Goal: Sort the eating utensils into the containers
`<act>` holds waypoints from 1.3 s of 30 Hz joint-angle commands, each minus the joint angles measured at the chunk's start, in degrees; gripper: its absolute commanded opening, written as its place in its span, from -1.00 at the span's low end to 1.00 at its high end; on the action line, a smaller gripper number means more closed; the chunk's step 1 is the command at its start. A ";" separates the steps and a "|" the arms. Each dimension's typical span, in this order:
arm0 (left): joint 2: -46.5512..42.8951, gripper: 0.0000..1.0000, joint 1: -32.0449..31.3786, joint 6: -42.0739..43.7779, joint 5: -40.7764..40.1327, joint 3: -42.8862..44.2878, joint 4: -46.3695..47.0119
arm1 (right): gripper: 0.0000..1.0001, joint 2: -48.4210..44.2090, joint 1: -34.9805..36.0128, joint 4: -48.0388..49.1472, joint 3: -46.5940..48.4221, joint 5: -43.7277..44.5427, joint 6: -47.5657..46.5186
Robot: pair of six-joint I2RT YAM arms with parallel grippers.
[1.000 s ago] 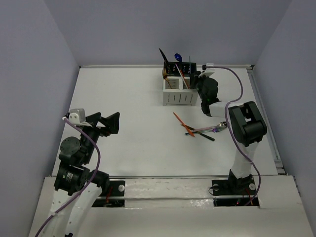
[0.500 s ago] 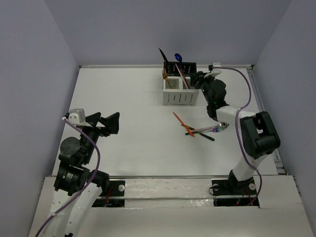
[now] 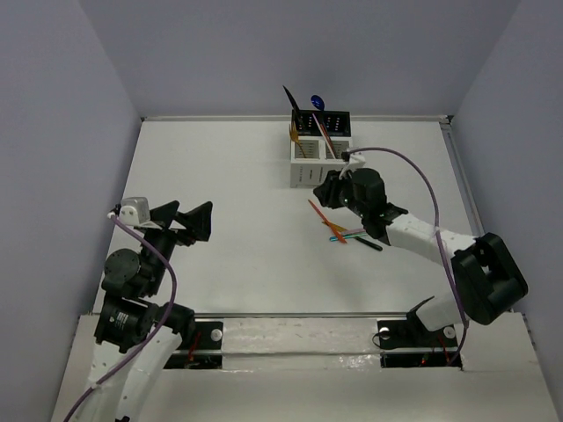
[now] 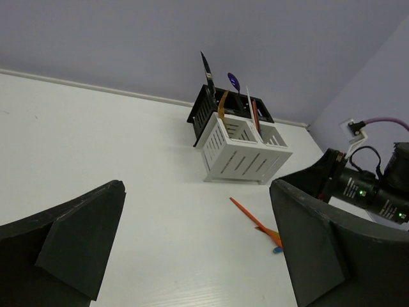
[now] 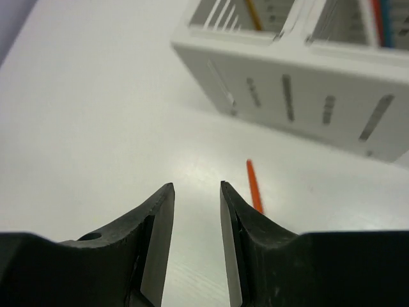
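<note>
Since the orange-red utensil lying flat on the counter just ahead of the right tool looks thin, stiff, light and probably slick, I'd pinch it across the handle near mid-length. That tool's fingers are slightly parted, holding nothing. The containers sit further ahead. The left tool gapes wide, empty.

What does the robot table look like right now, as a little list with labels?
left gripper: open, empty, held above the white table
right gripper: slightly open, empty, facing the bins
block of white and black square bins: far side, several utensils standing inside
thin orange-red utensil: lying loose on the table
thin black utensil: lying loose beside it
</note>
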 commanded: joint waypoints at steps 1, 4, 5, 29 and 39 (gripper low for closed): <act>-0.85 0.98 -0.24 0.11 0.24 -0.09 1.74 | -0.18 -0.15 2.69 -14.83 0.36 0.64 -1.19; -1.20 0.98 -0.24 0.02 0.16 -0.27 1.57 | -0.11 1.34 2.69 -16.70 0.62 0.56 -3.39; -1.37 0.98 -0.24 0.02 0.07 -0.27 1.48 | -0.10 3.00 2.69 -17.92 1.41 0.29 -4.27; -0.50 0.98 0.29 -0.16 0.68 -0.53 1.48 | -0.33 15.93 2.69 -22.41 7.92 3.45 -7.79; -0.59 0.98 0.29 -0.07 0.95 -0.53 1.66 | -0.51 11.28 2.69 -25.23 8.36 1.96 -8.32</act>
